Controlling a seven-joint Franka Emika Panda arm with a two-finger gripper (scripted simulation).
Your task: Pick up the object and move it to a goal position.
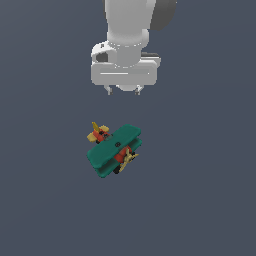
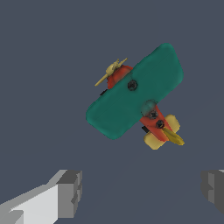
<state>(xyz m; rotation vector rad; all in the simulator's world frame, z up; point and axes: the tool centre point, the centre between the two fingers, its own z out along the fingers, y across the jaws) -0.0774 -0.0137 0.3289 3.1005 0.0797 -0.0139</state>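
Note:
The toy biplane (image 1: 114,150) lies on the dark grey floor, with teal-green wings, a red body, a yellow propeller and a yellow tail. In the wrist view the biplane (image 2: 131,92) shows from above, its top wing slanting across the picture. My gripper (image 1: 123,91) hangs above and behind the plane, apart from it. Its fingers (image 2: 70,192) stand wide apart and hold nothing; in the wrist view the plane lies beyond the fingertips, not between them.
The flat dark grey floor (image 1: 200,200) fills both views. No other objects or edges show.

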